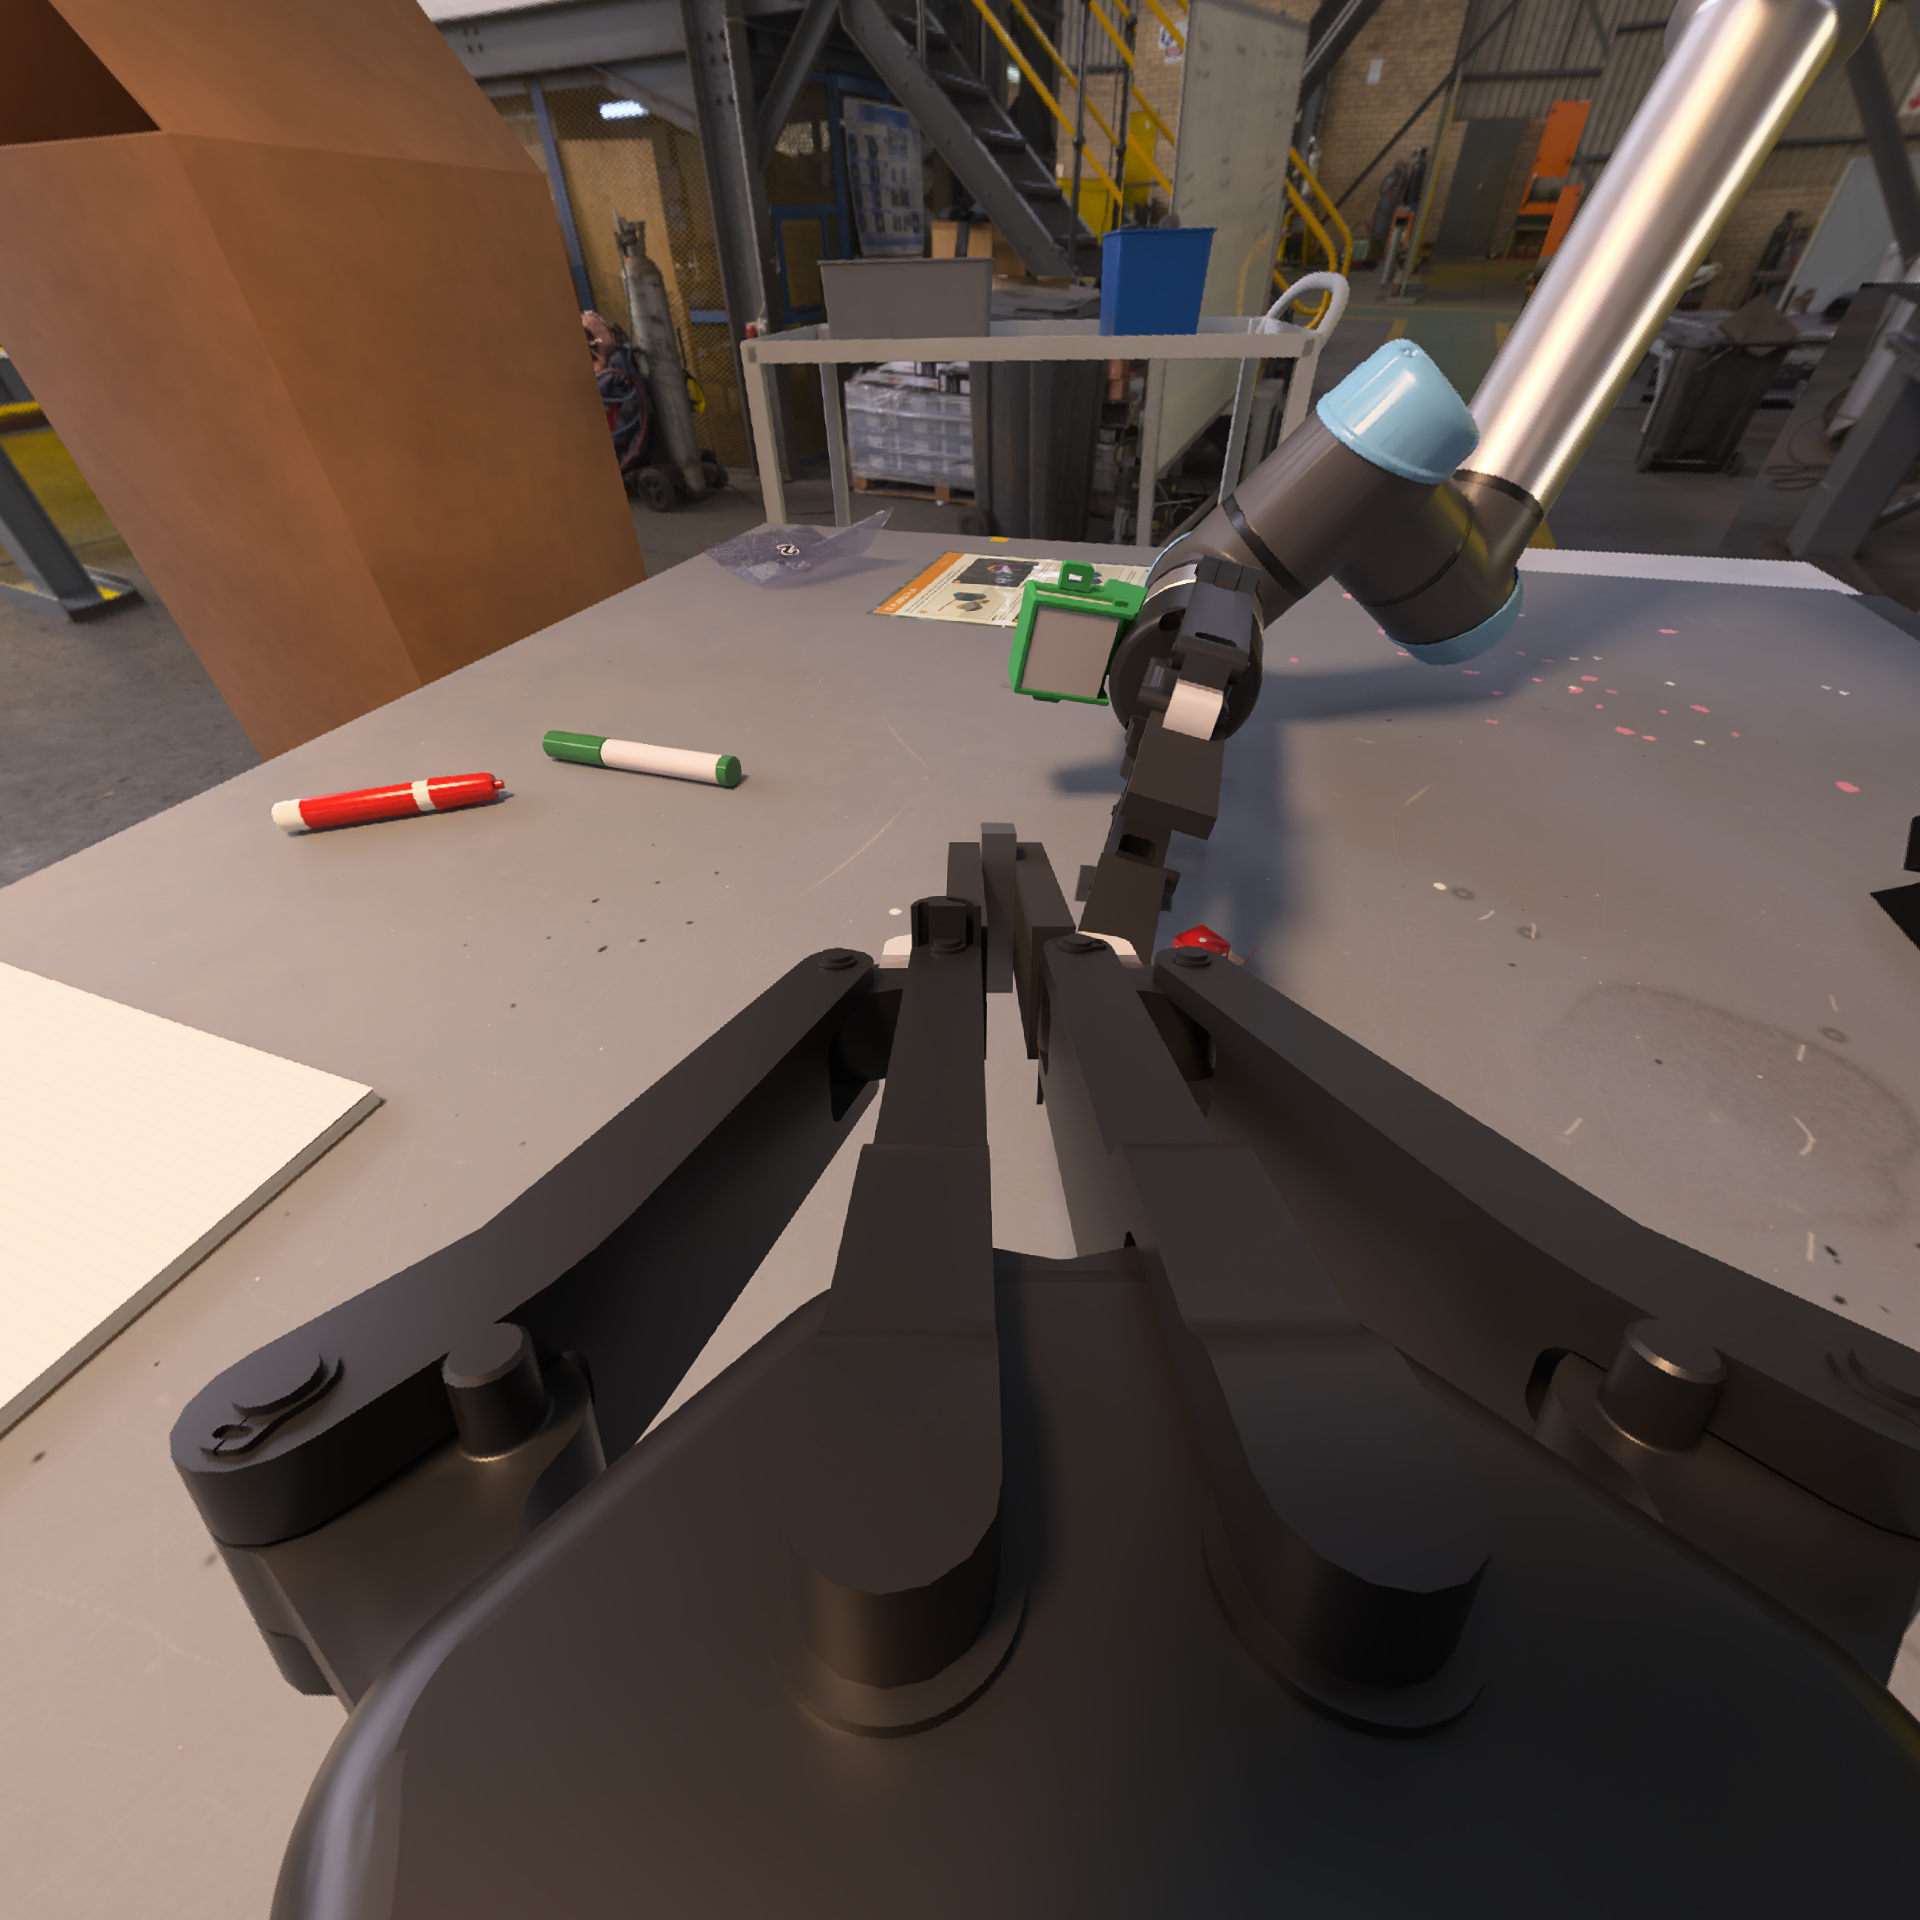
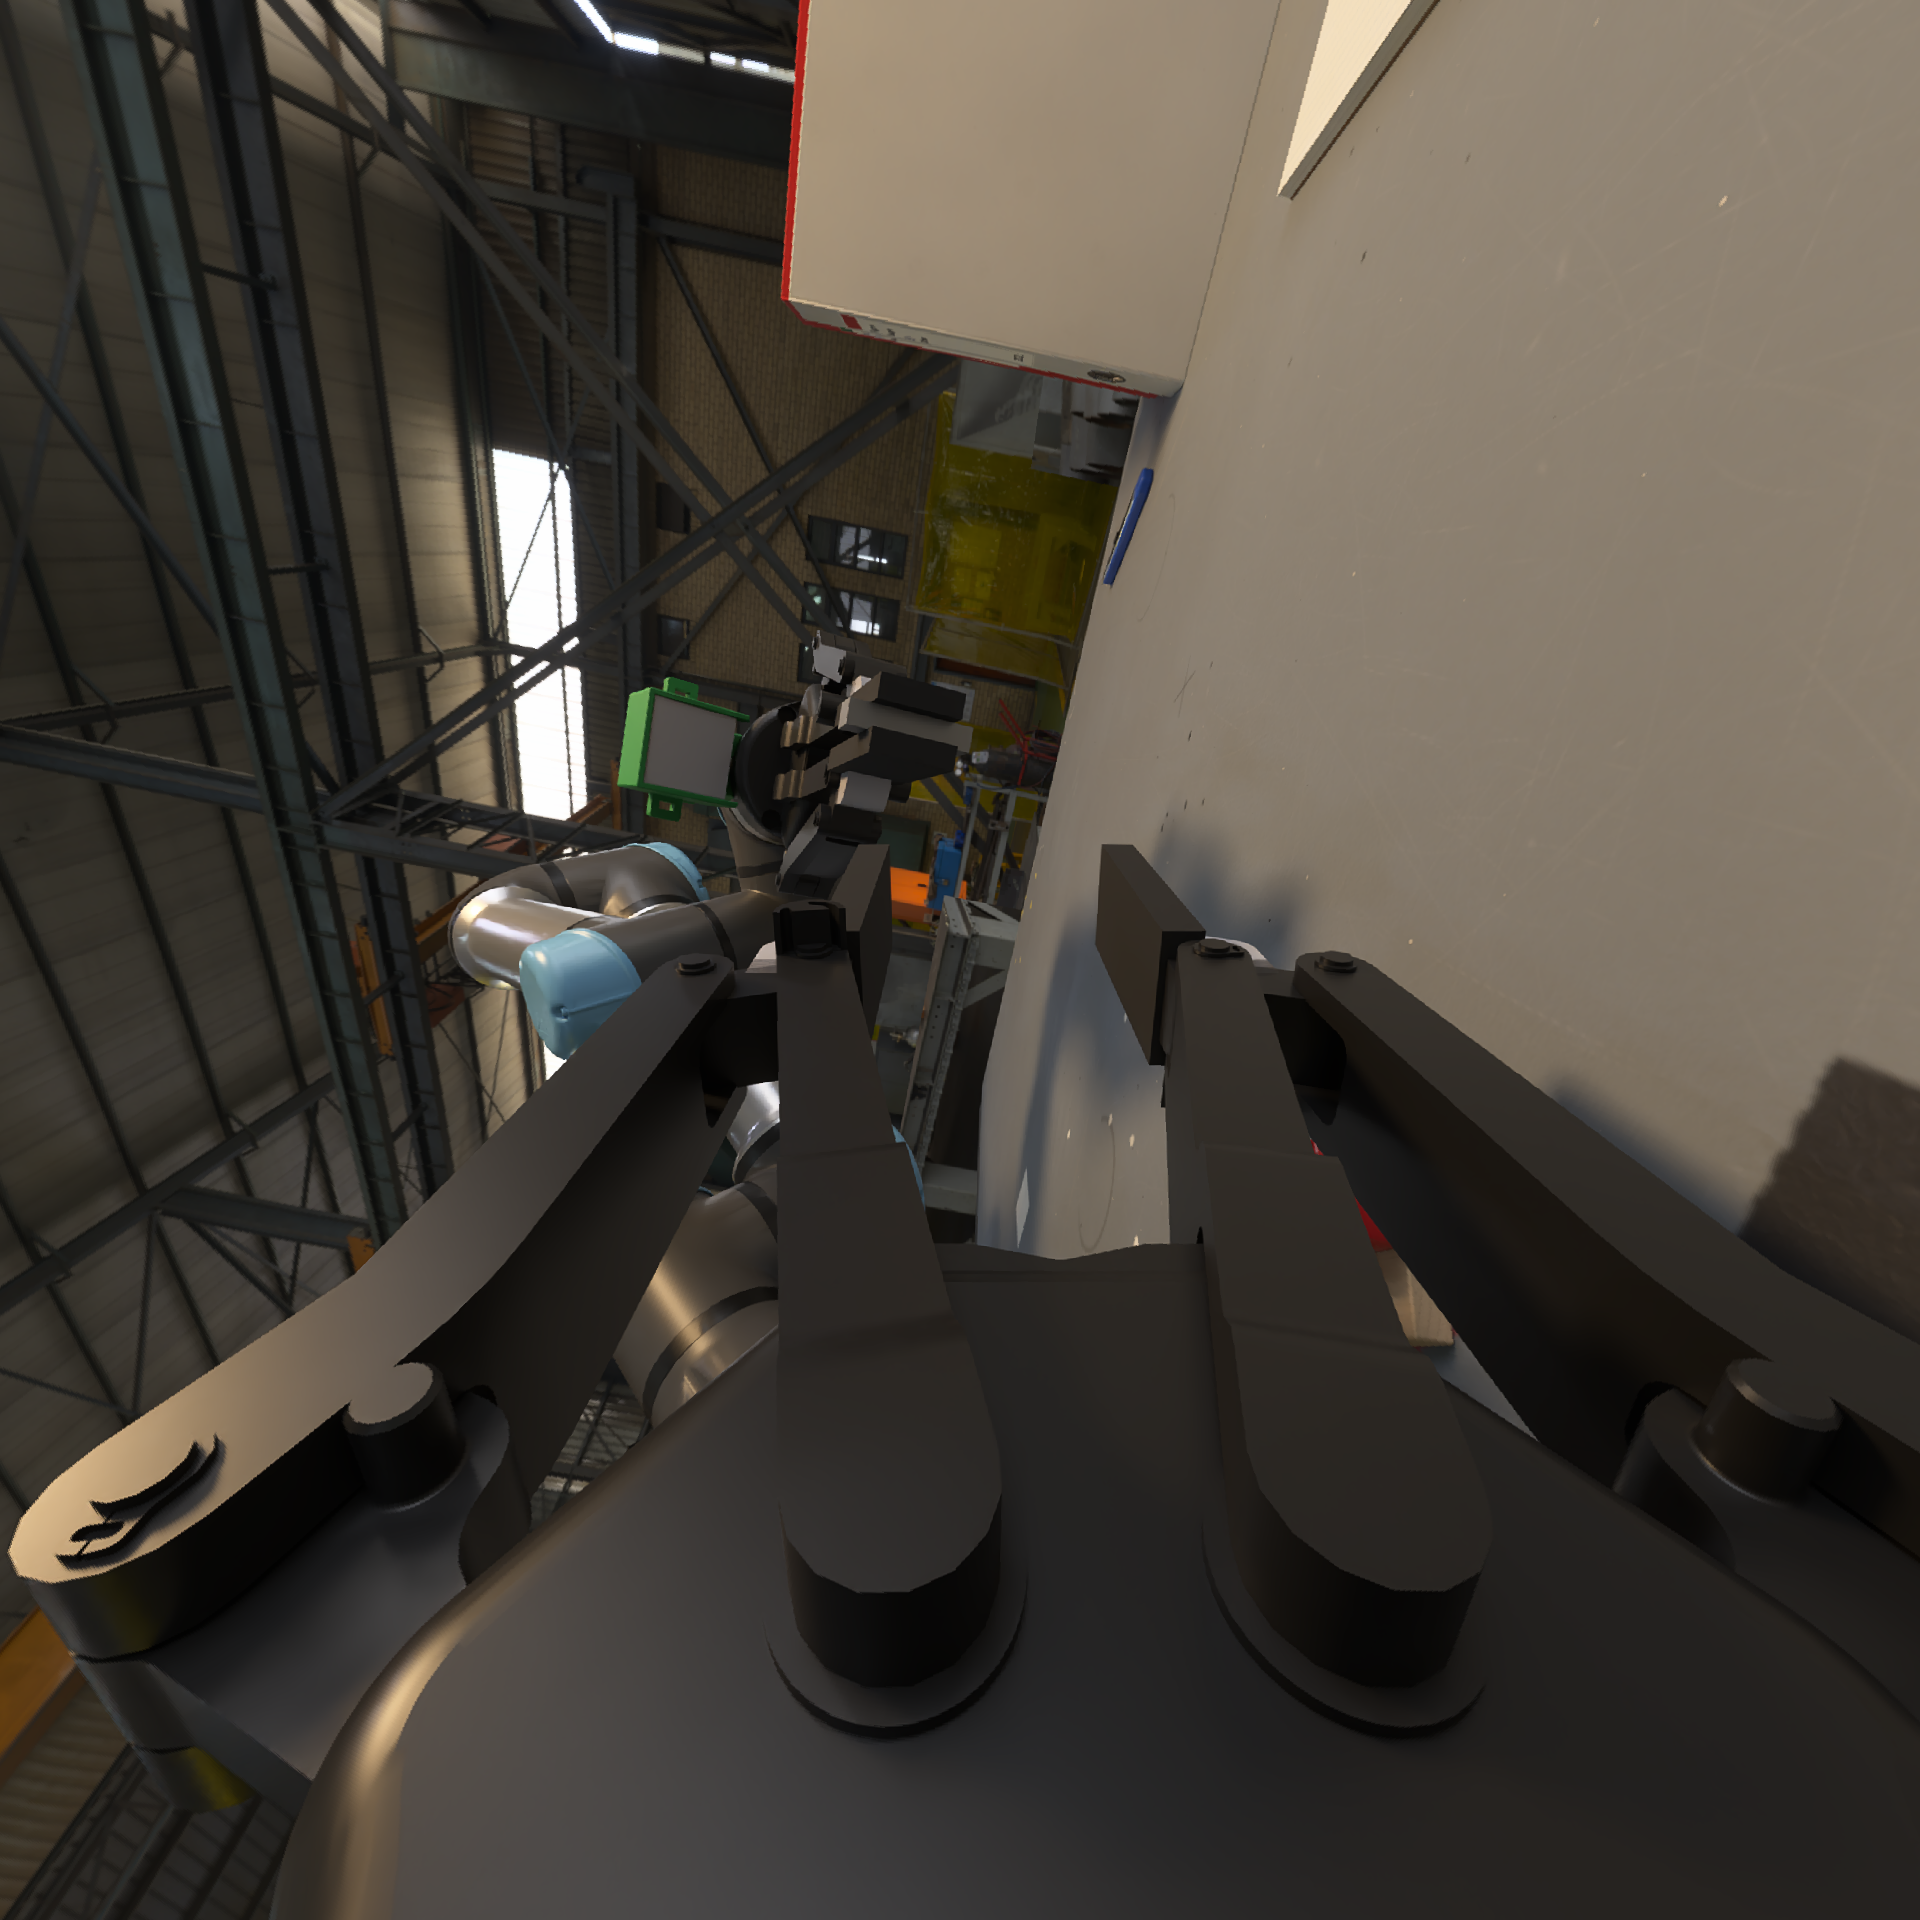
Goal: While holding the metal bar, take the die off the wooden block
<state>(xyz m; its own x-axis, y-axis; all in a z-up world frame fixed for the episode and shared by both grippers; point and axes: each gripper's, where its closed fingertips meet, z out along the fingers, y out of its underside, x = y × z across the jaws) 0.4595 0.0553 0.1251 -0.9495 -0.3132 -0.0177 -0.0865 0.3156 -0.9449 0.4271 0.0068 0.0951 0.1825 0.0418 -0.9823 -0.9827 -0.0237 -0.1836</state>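
A small red die (image 1: 1202, 941) lies on the grey table (image 1: 727, 894), partly hidden.

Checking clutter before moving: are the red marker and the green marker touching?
Apart. The left wrist view shows bare grey table between the red marker and the green marker; their near ends do not meet.

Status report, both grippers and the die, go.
Left gripper shut, grasped object hidden. Right gripper open, empty. Small red die partly hidden behind left fingers; right arm's fingers close beside it.
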